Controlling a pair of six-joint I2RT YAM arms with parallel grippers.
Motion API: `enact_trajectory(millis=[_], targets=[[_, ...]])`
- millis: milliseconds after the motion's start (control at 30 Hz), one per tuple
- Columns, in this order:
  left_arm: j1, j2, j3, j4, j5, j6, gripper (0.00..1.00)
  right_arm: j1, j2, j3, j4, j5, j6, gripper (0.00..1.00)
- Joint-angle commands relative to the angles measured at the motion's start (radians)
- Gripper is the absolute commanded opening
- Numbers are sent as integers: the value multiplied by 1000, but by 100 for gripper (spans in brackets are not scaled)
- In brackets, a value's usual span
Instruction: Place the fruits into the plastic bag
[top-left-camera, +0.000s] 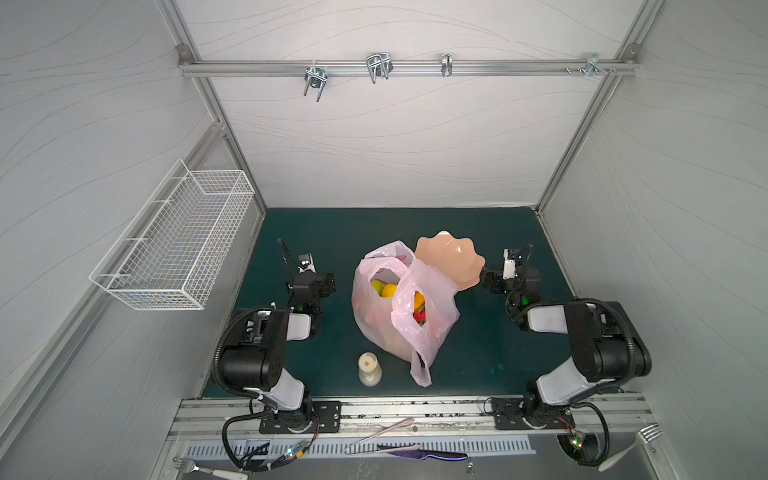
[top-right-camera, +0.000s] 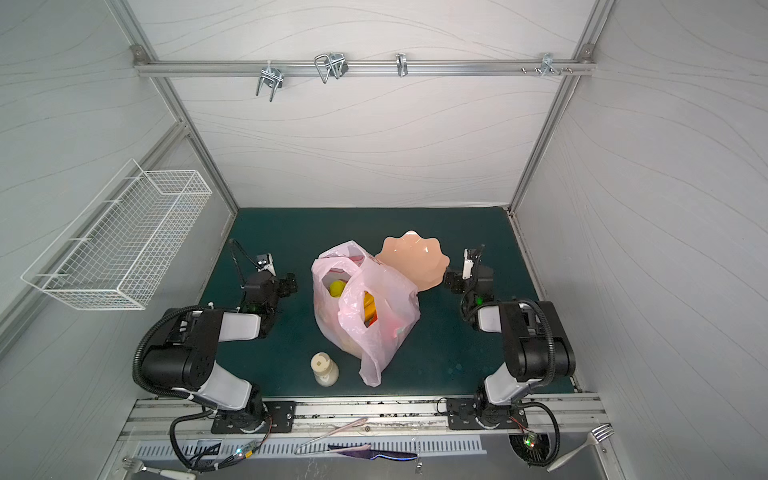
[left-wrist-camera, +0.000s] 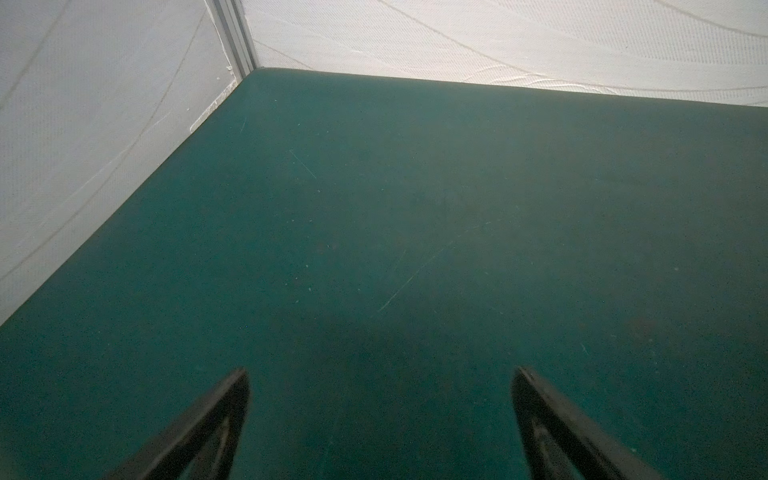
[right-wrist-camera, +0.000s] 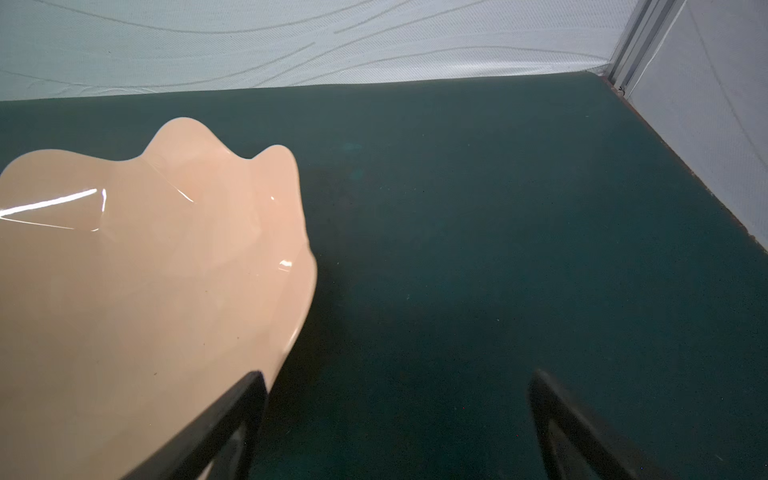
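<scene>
At the middle of the counter (top-left-camera: 498, 353) the plastic bag (top-left-camera: 432, 291) is set; the fruits (top-left-camera: 388, 289) are seen inside it. A dish (top-left-camera: 451, 259) is found touching its far-right side. A bottle (top-left-camera: 369, 368) is stood by the front edge, left of the bag.

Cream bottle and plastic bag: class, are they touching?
Apart. Both top views show bare green mat between the cream bottle and the plastic bag.

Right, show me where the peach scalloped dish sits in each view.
In a top view: peach scalloped dish near centre, behind the plastic bag.
In a top view: same spot, behind the bag.
Left wrist view: not in it.
Right wrist view: close up, beside one finger.
Shared landmark: the right gripper, open right next to the dish.
</scene>
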Motion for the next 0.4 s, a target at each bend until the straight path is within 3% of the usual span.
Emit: enact_trajectory(millis=[0, 367], targets=[[4, 1, 16, 50, -2, 6, 100, -2, -5, -4, -1, 15, -17, 99], [30, -1, 22, 30, 58, -4, 100, -2, -4, -4, -2, 14, -17, 99]])
